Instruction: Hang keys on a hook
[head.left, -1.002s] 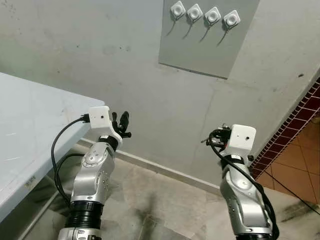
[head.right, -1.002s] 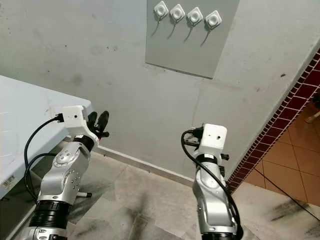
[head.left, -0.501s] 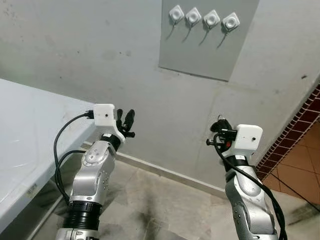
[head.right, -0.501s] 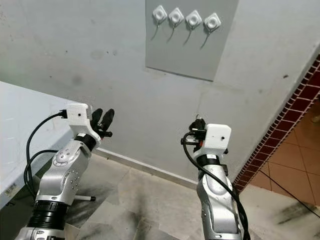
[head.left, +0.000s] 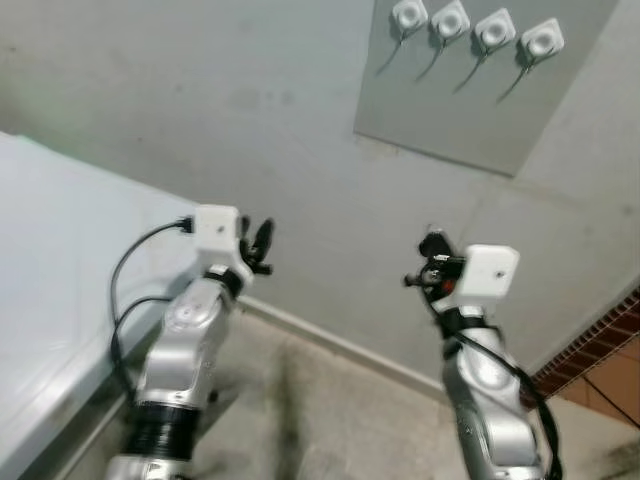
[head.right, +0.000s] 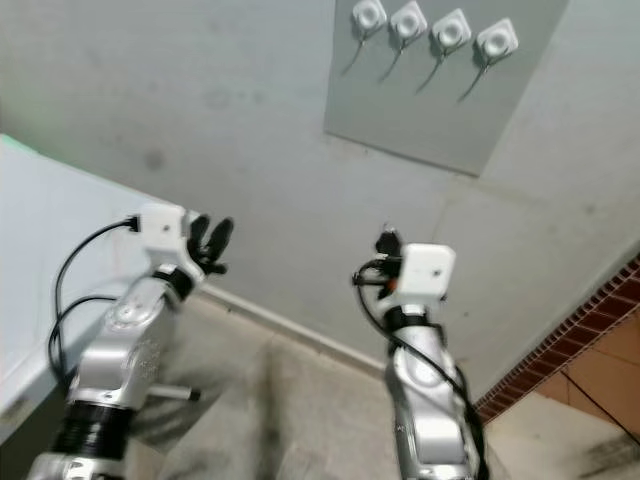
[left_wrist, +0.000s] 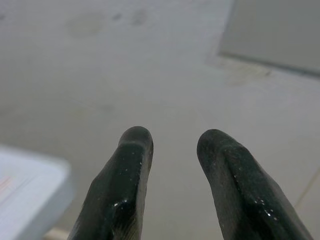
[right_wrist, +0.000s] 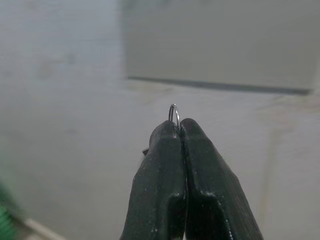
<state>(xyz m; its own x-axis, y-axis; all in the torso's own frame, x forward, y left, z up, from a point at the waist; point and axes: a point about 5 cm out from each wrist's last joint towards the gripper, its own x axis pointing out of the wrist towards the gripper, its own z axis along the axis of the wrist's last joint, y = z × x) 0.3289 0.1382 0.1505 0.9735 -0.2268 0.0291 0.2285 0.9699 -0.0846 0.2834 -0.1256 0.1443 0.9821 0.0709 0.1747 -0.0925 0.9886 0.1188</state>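
Observation:
High on the wall, a grey board (head.left: 470, 95) carries a row of several white hooks (head.left: 472, 28). My right gripper (right_wrist: 178, 125) is shut on a thin metal key ring (right_wrist: 173, 114), whose loop pokes out above the fingertips; the keys themselves are hidden. In the eye views the right gripper (head.left: 432, 244) is raised in front of the wall, well below the board. My left gripper (left_wrist: 172, 140) is open with nothing between its fingers, held up near the table corner (head.left: 258, 240).
A pale table (head.left: 60, 250) runs along the left side, its corner beside my left arm. A grey wall lies straight ahead, with a tiled floor (head.left: 330, 420) below. Red brick tiling (head.left: 600, 340) edges the far right.
The camera has swung, so the board and hooks sit further right in the picture. My right gripper has risen a little and turned somewhat in front of the wall.

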